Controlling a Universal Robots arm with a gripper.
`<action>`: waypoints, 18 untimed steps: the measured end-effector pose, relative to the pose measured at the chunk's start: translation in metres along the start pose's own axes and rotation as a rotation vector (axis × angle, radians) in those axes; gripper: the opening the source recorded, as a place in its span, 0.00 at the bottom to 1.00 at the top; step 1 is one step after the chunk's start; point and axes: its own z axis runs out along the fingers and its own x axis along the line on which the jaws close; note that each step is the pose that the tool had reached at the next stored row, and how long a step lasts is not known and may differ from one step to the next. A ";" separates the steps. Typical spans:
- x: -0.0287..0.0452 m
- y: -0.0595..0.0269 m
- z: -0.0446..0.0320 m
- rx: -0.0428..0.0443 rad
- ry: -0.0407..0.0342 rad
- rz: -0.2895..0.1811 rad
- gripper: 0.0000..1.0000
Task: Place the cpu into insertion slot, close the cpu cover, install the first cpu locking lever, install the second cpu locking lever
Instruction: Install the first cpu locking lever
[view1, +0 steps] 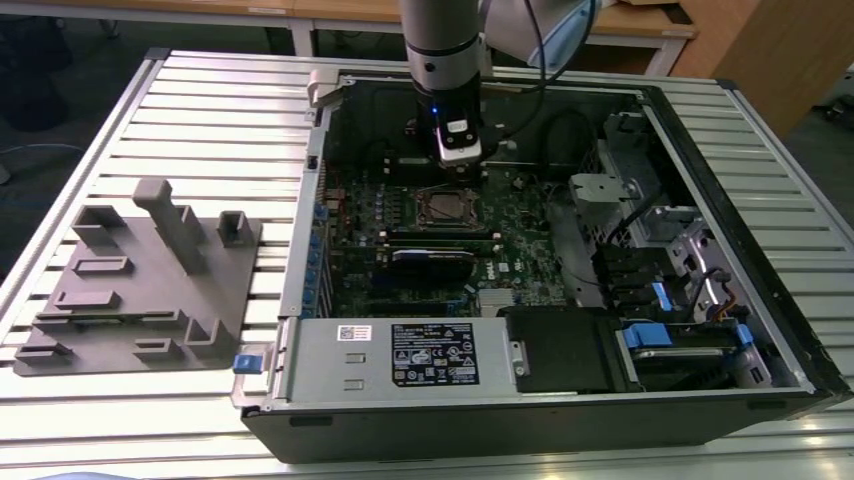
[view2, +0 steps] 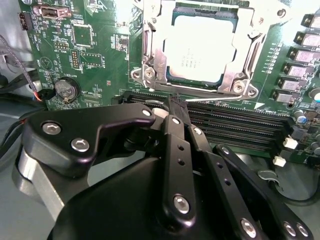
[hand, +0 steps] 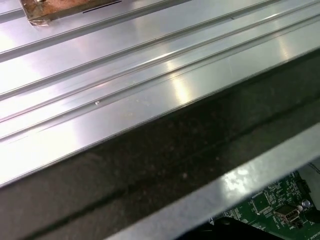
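1. Hanging low over the motherboard (view2: 95, 60), the gripper (view2: 176, 102) shows its black fingers narrow, tips together, with nothing between them.
2. Just beyond the tips in the second wrist view run the long black memory slots (view2: 235, 122).
3. Past them the cpu (view2: 200, 47) lies flat in the slot (view1: 447, 209), its silver top facing up.
4. The cover (view2: 154, 35) lies down around it, and the chip shows through its window.
5. In the exterior view the gripper stands at the far side of the slot, inside the open case (view1: 534, 425).
6. On the exterior view's left, a grey fixture (view1: 134, 290) rests on the slatted table (view1: 200, 110), right next to the case.
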 end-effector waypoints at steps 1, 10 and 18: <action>0.0001 0.0002 -0.0001 0.0003 0.0000 0.000 0.11; 0.0015 0.0019 0.0003 0.0003 -0.0001 0.000 0.11; 0.0019 0.0013 0.0035 0.0038 -0.0053 -0.001 0.11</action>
